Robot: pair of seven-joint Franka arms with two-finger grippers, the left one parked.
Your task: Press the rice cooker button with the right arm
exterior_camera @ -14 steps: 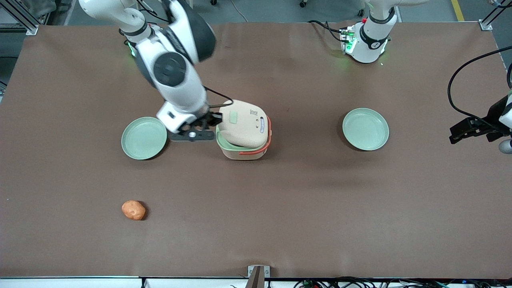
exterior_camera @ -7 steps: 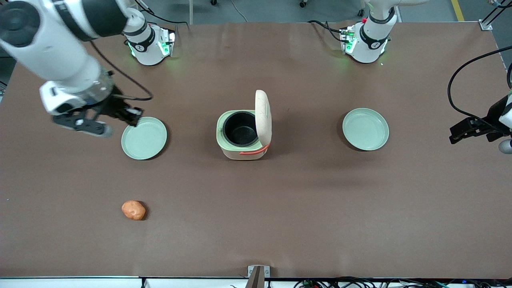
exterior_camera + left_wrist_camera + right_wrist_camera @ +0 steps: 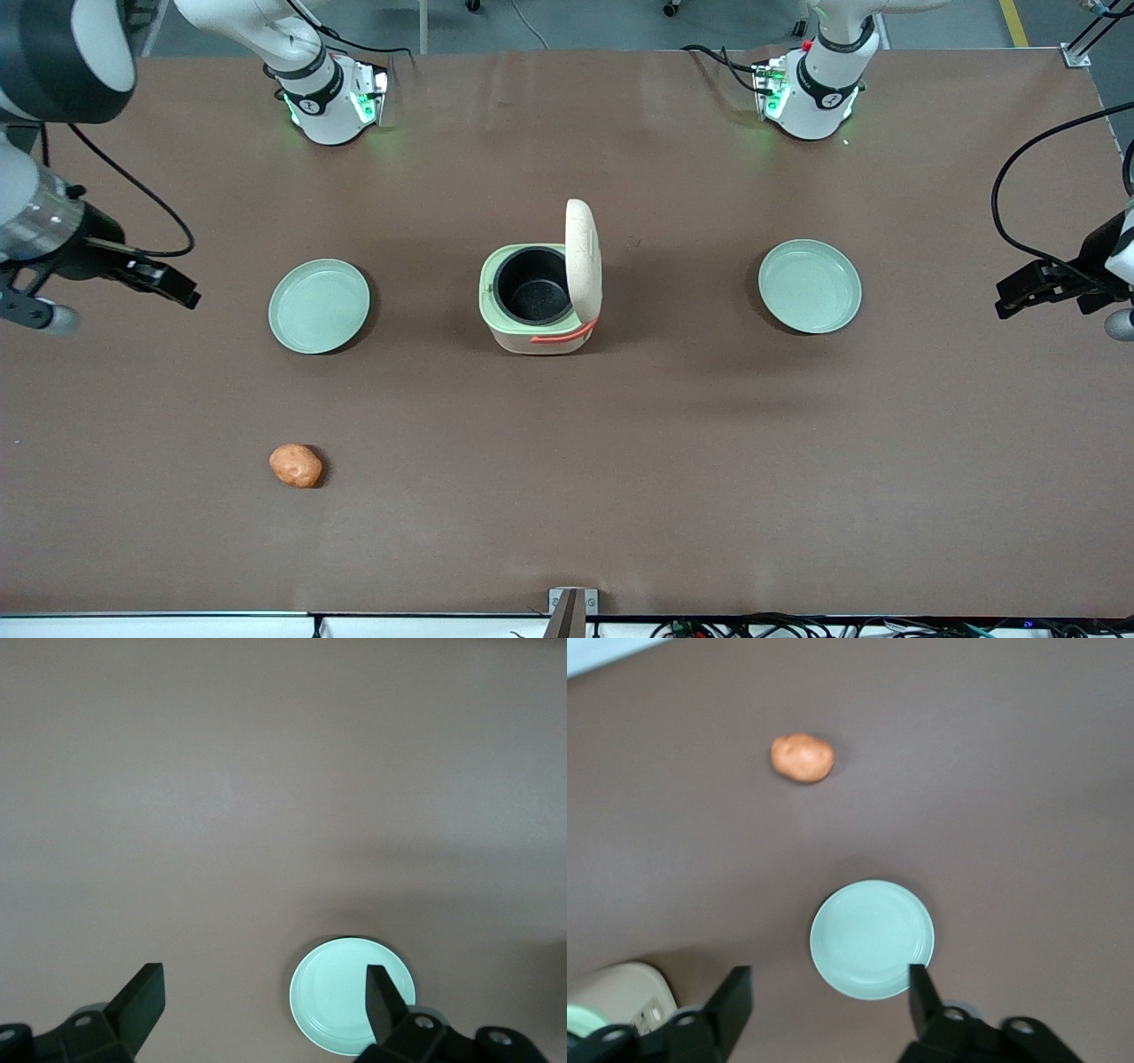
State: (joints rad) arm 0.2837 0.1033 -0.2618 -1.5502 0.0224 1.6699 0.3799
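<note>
- Here's the rice cooker (image 3: pixel 540 299) in the middle of the brown table (image 3: pixel 620 461), and I'm taking it as my landmark for everything else.
- Its lid (image 3: pixel 584 257) is standing upright on the side toward the parked arm's end, and I'm looking straight down into the black inner pot (image 3: pixel 532 285).
- The pale green rim circles that pot, and the coral-orange handle (image 3: pixel 563 333) lies along the cooker's edge nearest the front camera.
- My right arm (image 3: pixel 53 62) is way out at the working arm's end of the table, well apart from the cooker.
- The gripper (image 3: pixel 182 292) hangs in the air above the table edge out there, with a pale green plate (image 3: pixel 319 306) lying between it and the cooker.
- From the wrist camera, the two black fingers (image 3: pixel 735 997) are spread wide with nothing between them; I see bare table and that same plate (image 3: pixel 872 939) in the gap.
- A corner of the cooker's cream body (image 3: pixel 625 992) peeks into the wrist view just beside one finger.
- A second green plate (image 3: pixel 810 285) sits well apart from the cooker toward the parked arm's end.
- A small orange-brown lump, potato-like (image 3: pixel 295 465), lies nearer the front camera than the cooker, toward the working arm's end; the wrist camera picks it up too (image 3: pixel 802 757).
</note>
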